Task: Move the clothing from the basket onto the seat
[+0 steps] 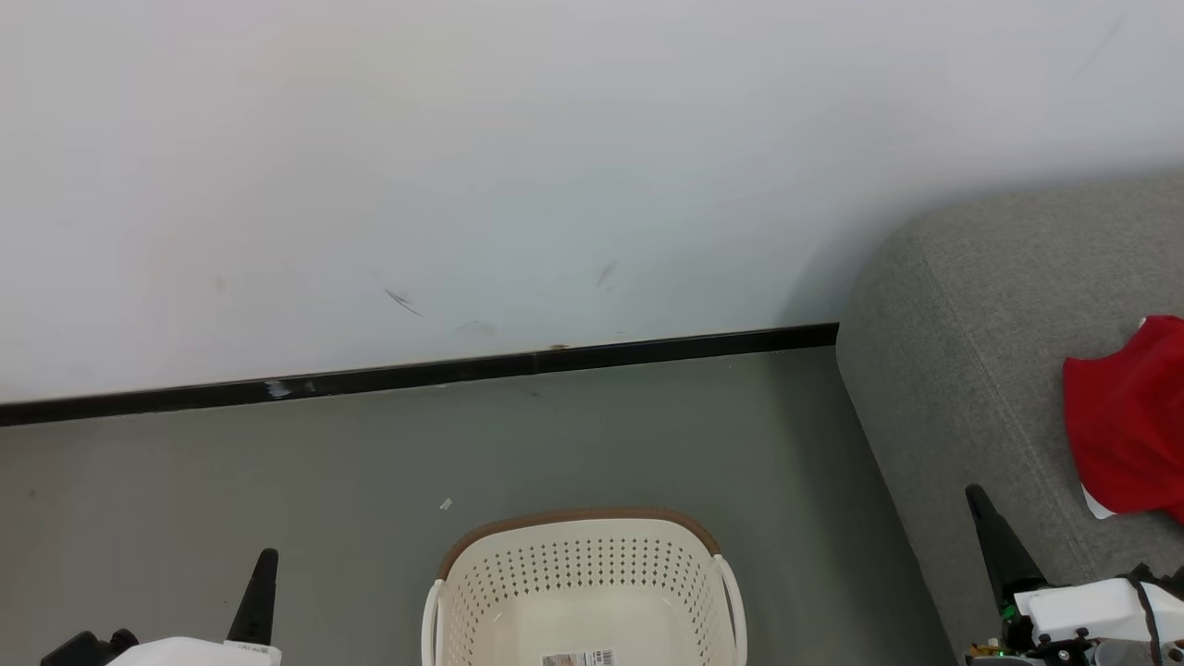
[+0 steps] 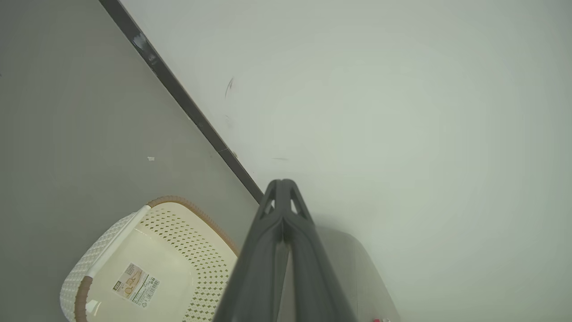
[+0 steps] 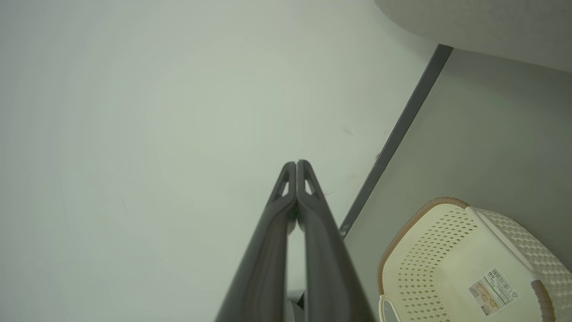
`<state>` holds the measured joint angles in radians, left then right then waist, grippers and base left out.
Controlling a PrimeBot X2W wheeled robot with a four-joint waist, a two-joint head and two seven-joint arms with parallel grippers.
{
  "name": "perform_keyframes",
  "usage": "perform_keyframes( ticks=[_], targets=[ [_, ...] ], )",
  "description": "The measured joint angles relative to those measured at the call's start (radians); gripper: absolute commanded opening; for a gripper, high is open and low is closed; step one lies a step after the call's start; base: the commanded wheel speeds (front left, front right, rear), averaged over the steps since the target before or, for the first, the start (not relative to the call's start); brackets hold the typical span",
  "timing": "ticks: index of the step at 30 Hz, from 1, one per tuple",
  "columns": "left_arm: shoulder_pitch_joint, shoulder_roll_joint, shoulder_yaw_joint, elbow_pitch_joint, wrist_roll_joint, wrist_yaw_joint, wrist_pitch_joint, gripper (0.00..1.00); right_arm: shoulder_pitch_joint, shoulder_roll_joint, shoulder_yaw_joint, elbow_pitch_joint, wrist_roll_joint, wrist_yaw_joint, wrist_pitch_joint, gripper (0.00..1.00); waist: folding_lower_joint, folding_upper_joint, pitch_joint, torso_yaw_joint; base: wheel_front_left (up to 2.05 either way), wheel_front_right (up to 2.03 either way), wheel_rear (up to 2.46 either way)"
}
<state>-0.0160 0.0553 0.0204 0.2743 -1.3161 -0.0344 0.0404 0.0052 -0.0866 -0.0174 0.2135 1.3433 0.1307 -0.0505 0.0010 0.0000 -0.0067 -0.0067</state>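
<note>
The cream basket (image 1: 583, 573) with a brown rim stands on the floor at the bottom centre; its inside holds nothing but a label. It also appears in the left wrist view as the basket (image 2: 178, 241) and in the right wrist view as the basket (image 3: 429, 255). Red clothing (image 1: 1128, 416) with a white edge lies on the grey seat (image 1: 962, 370) at the right. My left gripper (image 1: 264, 564) is shut at the lower left, left of the basket, seen up close as the left gripper (image 2: 282, 185). My right gripper (image 1: 976, 499) is shut beside the seat's edge, fingertips pressed together as the right gripper (image 3: 296, 164).
A white wall (image 1: 462, 166) with a black baseboard (image 1: 416, 375) runs behind the basket. Grey floor (image 1: 231, 472) spreads to the left of the basket and between it and the seat.
</note>
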Motion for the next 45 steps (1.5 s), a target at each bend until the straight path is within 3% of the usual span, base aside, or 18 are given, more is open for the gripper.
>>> perform_keyframes(
  ticks=[22, 45],
  targets=[
    [-0.044, -0.021, 0.063, 0.003, -0.278, -0.084, 0.073, 0.0, -0.055, -0.021, -0.003, 0.034, 0.341, 0.0, 0.061, 0.0, -0.0004, 0.0, 0.009, 0.007, 0.0, 0.0, 0.0],
    [-0.044, -0.022, 0.064, 0.004, -0.285, -0.084, 0.073, 0.0, -0.055, -0.021, -0.006, 0.045, 0.354, 0.0, 0.068, 0.0, -0.0006, 0.0, 0.009, 0.007, 0.0, 0.0, 0.0]
  ],
)
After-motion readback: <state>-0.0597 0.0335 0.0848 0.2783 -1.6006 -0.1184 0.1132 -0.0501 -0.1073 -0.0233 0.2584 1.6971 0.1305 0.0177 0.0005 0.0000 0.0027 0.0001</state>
